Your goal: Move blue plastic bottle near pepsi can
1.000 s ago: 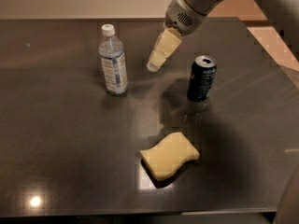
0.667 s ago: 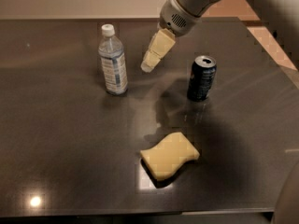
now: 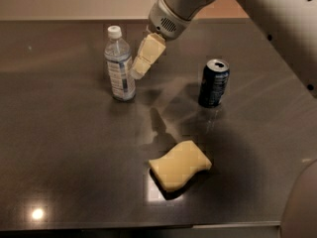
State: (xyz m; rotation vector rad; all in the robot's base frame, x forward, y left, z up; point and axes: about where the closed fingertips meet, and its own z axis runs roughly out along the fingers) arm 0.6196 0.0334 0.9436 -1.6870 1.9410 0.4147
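The blue plastic bottle (image 3: 119, 65) stands upright at the back left of the dark table, clear with a white cap and a blue-and-white label. The pepsi can (image 3: 214, 83) stands upright to its right, dark navy with a silver top. My gripper (image 3: 138, 71) hangs from the arm at the top, its cream-coloured fingers (image 3: 147, 55) pointing down and left, with the tips right beside the bottle's right side at label height. It holds nothing.
A pale yellow wavy sponge (image 3: 179, 165) lies in the front middle of the table (image 3: 59, 157). The white arm runs along the upper right. The table's front edge is at the bottom of the view.
My gripper has moved left, from midway between bottle and can to right beside the bottle. Bottle, can and sponge have not moved.
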